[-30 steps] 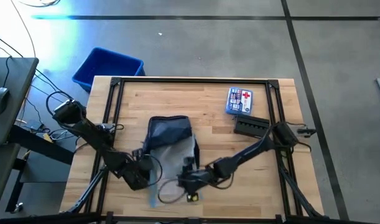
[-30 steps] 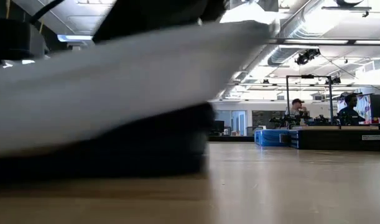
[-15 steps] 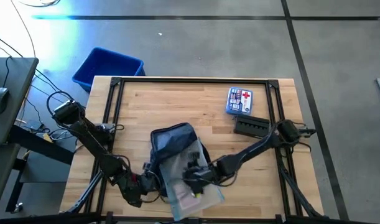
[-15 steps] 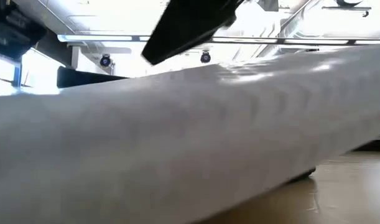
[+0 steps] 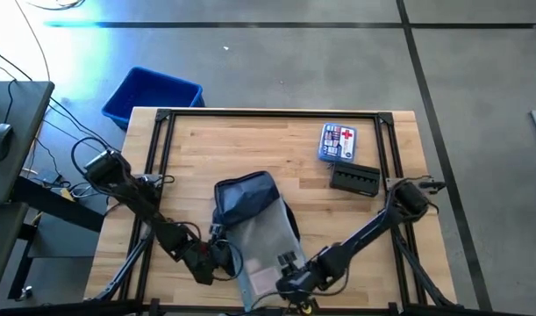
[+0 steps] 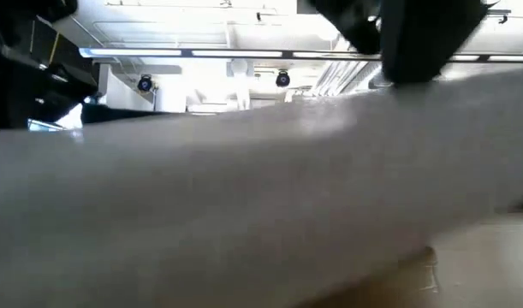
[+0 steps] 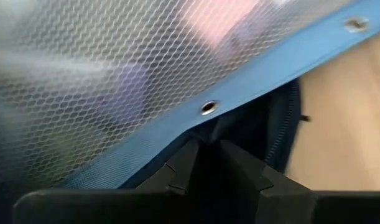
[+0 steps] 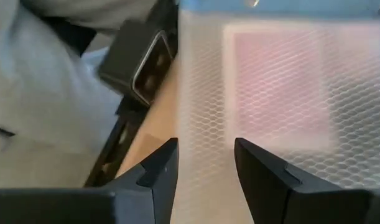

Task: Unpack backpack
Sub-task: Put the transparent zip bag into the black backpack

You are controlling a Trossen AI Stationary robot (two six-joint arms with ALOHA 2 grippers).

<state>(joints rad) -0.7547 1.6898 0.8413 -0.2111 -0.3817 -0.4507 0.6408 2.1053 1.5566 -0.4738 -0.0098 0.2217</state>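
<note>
The backpack (image 5: 242,197) lay near the middle of the wooden table (image 5: 197,149), its mouth turned toward the near edge. A clear mesh-patterned zip pouch (image 5: 266,254) with a blue edge band stuck out of that mouth and reached toward the table's front edge.

The left gripper (image 5: 217,256) sat just beside the pouch's edge, at the backpack's opening. In the left wrist view its fingers (image 7: 238,168) were nearly pressed together on dark fabric of the backpack (image 7: 252,134), right under the pouch's blue band (image 7: 196,118) with its metal eyelets.

The right gripper (image 5: 289,279) was at the pouch's near end, across the pouch from the left one. In the right wrist view its fingers (image 8: 160,167) stood apart with the pouch (image 8: 264,93) lying between and beyond them; whether they actually pinched it could not be told.

Well beyond both grippers, by the far right corner, lay a first-aid kit (image 5: 338,141) and just beside it a black tray (image 5: 354,179). A blue bin (image 5: 152,95) stood on the floor off the far left corner.
</note>
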